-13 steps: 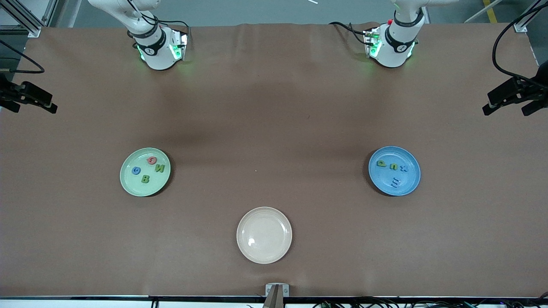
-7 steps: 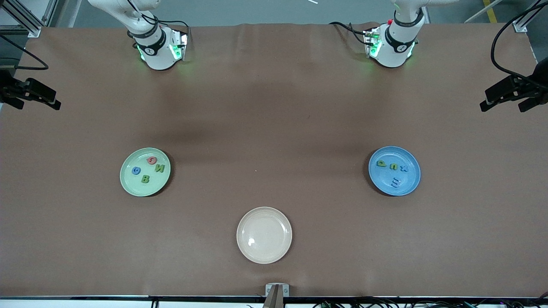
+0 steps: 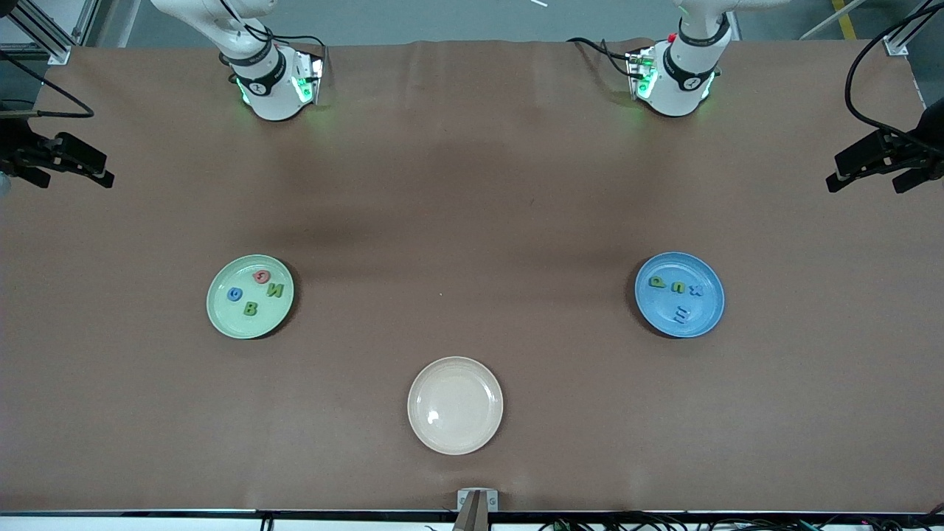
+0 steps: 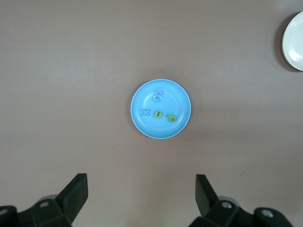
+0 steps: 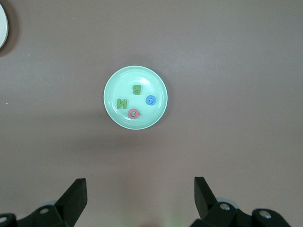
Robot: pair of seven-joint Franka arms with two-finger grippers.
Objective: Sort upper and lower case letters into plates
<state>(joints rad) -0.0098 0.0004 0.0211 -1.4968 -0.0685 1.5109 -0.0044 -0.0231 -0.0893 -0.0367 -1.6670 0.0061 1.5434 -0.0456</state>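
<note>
My right gripper (image 3: 63, 156) hangs high at the right arm's end of the table, at the view's 9 o'clock edge, fingers spread wide apart, holding nothing; the right wrist view shows both fingers (image 5: 73, 196) wide apart with the pale green plate (image 5: 111, 85) far below. Since the earlier frames it has crept slightly inward from that edge.

Pale green plate (image 3: 221, 318) sits toward the right arm's end. In it: red capital (image 3: 261, 276) at 12 o'clock, green N (image 3: 276, 290) at 3, green B (image 3: 250, 308) at 6, blue capital (image 3: 234, 294) at 9. All lie flat, close together; I cannot tell if any touch.

Cream plate (image 3: 455, 442) sits midway between the arms' ends, nearer the front camera than both other plates, bare. Nothing lies between plates on the brown table cover (image 3: 457, 221).

Blue plate (image 3: 708, 321) sits toward the left arm's end. In it: a green small letter (image 3: 656, 281) at 10 o'clock, a second green small letter (image 3: 676, 287) just beside it, blue x (image 3: 695, 290) at 2, blue m (image 3: 682, 316) at 6.

My left gripper (image 3: 877, 166) hangs high at the 3 o'clock edge, fingers (image 4: 206, 194) spread wide, holding nothing. It has stayed almost still. Plates and letters have not moved.
</note>
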